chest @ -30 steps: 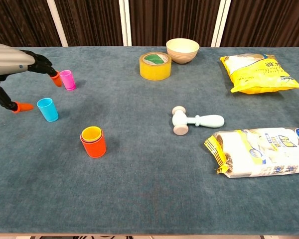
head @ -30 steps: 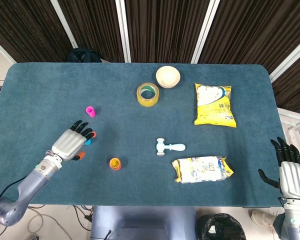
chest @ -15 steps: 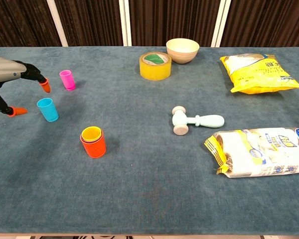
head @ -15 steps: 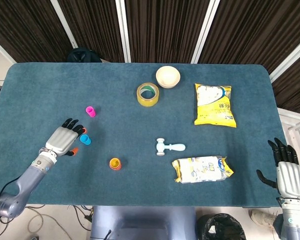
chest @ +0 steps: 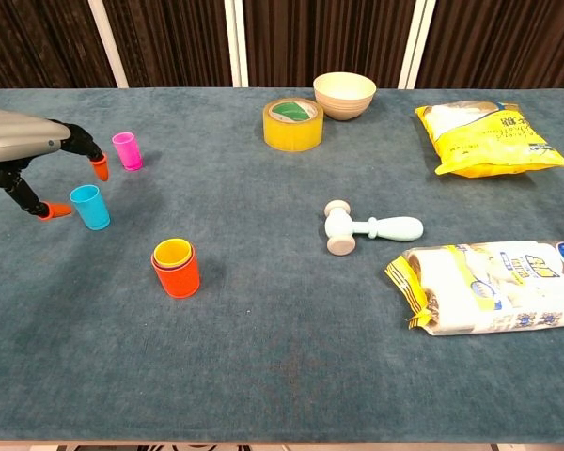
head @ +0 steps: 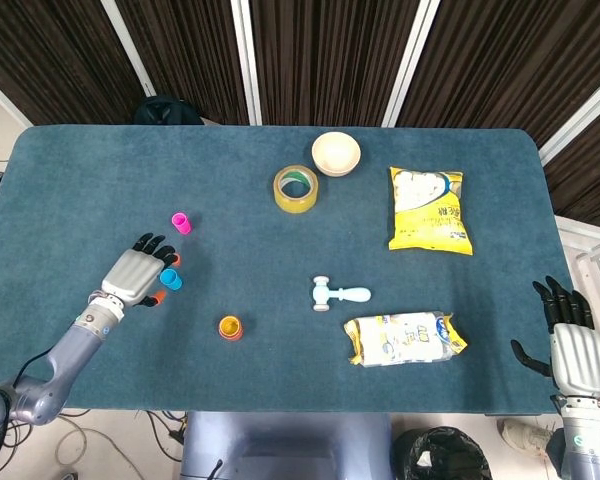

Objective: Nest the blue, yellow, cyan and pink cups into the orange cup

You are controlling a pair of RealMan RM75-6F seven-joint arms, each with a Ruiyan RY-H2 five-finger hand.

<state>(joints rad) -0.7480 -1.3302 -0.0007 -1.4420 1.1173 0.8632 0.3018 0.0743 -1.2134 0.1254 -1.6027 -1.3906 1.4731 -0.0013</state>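
The orange cup stands upright at the near left, with the yellow cup nested inside it. To its left is the cyan cup, also upright, and the pink cup is further back. My left hand hovers just left of the cyan cup, fingers spread on either side of it and holding nothing. My right hand hangs off the table's near right edge with its fingers extended and empty. I cannot make out a blue cup.
A yellow tape roll and a beige bowl sit at the back middle. A light toy hammer lies mid-table, a yellow snack bag at the back right and a wrapped packet at the near right.
The left hand drew back to the left off the cyan cup, then came right again and now brackets it. The right hand sank slightly. The cups have not moved.
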